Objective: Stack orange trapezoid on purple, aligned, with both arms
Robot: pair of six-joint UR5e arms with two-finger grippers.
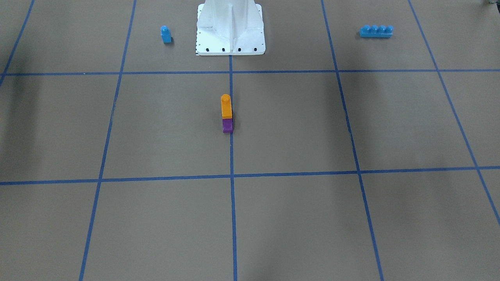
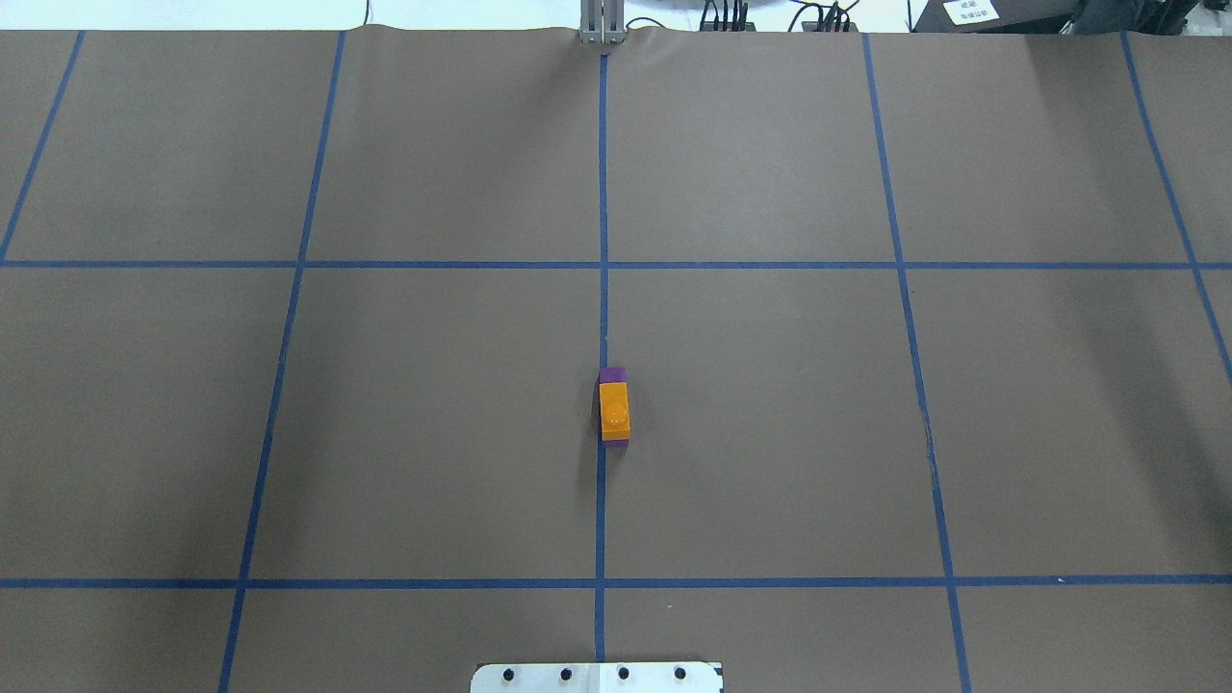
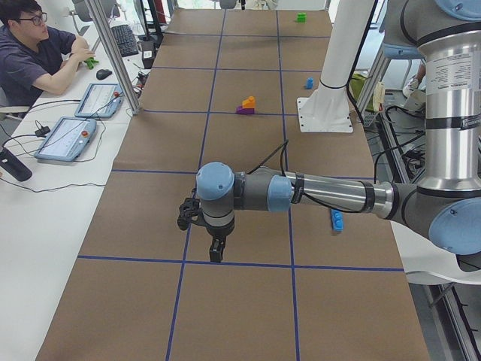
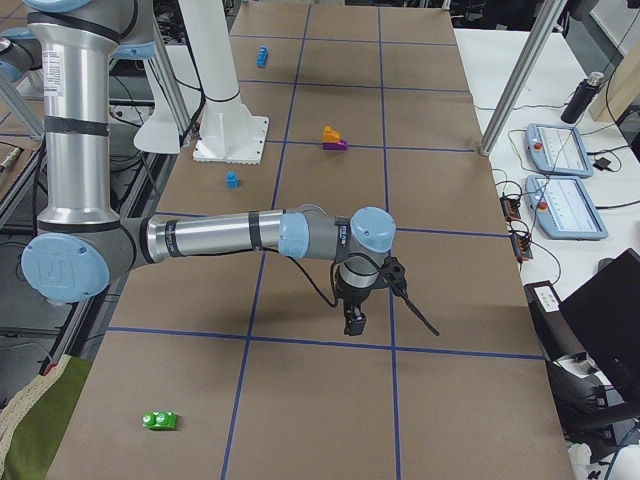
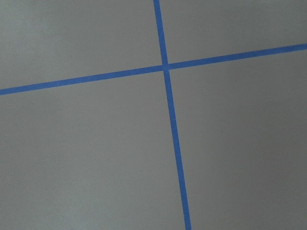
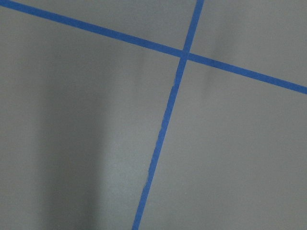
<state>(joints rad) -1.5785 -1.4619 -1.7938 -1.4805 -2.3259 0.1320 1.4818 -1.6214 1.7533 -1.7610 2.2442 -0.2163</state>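
The orange trapezoid (image 2: 615,411) sits on top of the purple block (image 2: 612,373) near the table's middle, on the blue centre line. From overhead a strip of purple shows at the stack's far end. The front view shows orange (image 1: 225,108) above purple (image 1: 227,126). Both arms are away from the stack. My left gripper (image 3: 216,252) shows only in the left side view, pointing down over the paper. My right gripper (image 4: 353,322) shows only in the right side view, likewise. I cannot tell whether either is open or shut. Both wrist views show only brown paper and blue tape.
A small blue one-stud block (image 1: 166,34) and a long blue four-stud brick (image 1: 376,31) lie either side of the white pedestal (image 1: 230,31). A green piece (image 4: 159,420) lies near the table's right end. An operator (image 3: 30,53) sits beside the table.
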